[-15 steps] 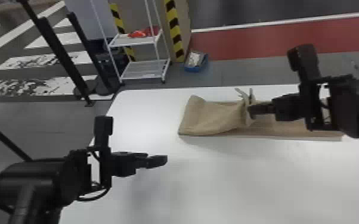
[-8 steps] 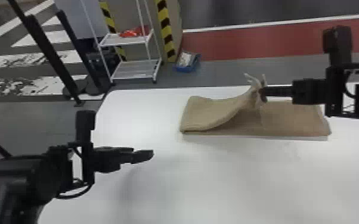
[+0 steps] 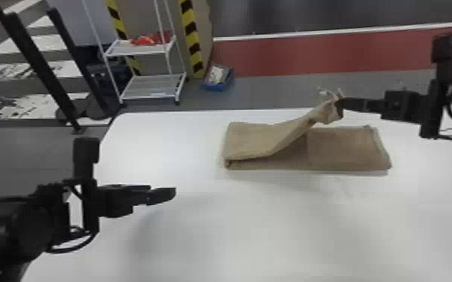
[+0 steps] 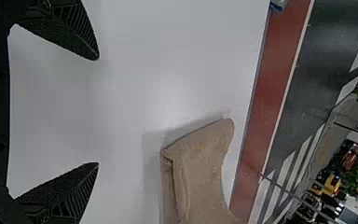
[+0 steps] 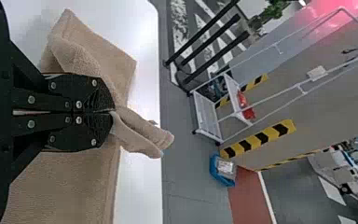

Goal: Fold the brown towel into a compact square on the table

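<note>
The table point(image 3: 274, 232) supports the brown towel point(image 3: 345, 150), which lies near the far edge as a long strip, doubled at its left end. The left gripper point(image 4: 98, 111) is open and empty, above the table. The right gripper point(image 5: 113, 112) is closed on the bunched free end point(image 5: 142, 133). This end has risen and advanced rightward over the lower layer; the crosswise fold is therefore probably under way, with laying down and flattening outstanding.
</note>
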